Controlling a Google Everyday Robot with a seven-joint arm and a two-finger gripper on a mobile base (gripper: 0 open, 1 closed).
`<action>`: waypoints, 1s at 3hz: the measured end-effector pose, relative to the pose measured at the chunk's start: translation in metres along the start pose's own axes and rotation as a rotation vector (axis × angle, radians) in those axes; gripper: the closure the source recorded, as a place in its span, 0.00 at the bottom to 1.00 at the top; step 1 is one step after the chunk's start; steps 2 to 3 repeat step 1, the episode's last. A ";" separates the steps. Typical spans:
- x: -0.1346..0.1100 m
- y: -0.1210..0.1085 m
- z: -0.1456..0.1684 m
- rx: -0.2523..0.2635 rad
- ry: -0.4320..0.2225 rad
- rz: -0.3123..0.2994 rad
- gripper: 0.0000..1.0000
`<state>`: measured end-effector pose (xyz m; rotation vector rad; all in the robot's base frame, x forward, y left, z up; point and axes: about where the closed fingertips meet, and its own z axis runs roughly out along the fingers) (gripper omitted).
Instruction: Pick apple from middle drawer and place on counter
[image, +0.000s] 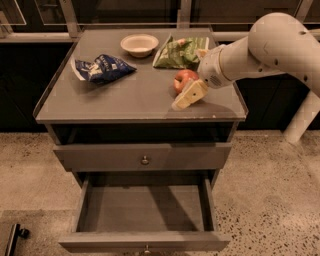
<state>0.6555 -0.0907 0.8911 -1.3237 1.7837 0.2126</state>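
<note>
The red apple (184, 79) rests on the grey counter (125, 100), near its front right corner. My gripper (180, 95) is at the apple, reaching in from the right on a white arm (260, 47). Its cream near finger (190, 95) lies just in front of and below the apple, with a small gap, so the gripper looks open. The far finger is visible beyond the apple. The middle drawer (145, 207) is pulled out below and its grey floor is bare.
On the counter are a white bowl (139, 44) at the back, a green chip bag (181, 52) behind the apple and a blue chip bag (102, 68) at the left. The drawer above (144, 157) is shut. The floor is speckled concrete.
</note>
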 end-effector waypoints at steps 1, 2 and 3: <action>0.000 0.000 0.000 0.000 0.000 0.000 0.00; 0.000 0.000 0.000 0.000 0.000 0.000 0.00; 0.000 0.000 0.000 0.000 0.000 0.000 0.00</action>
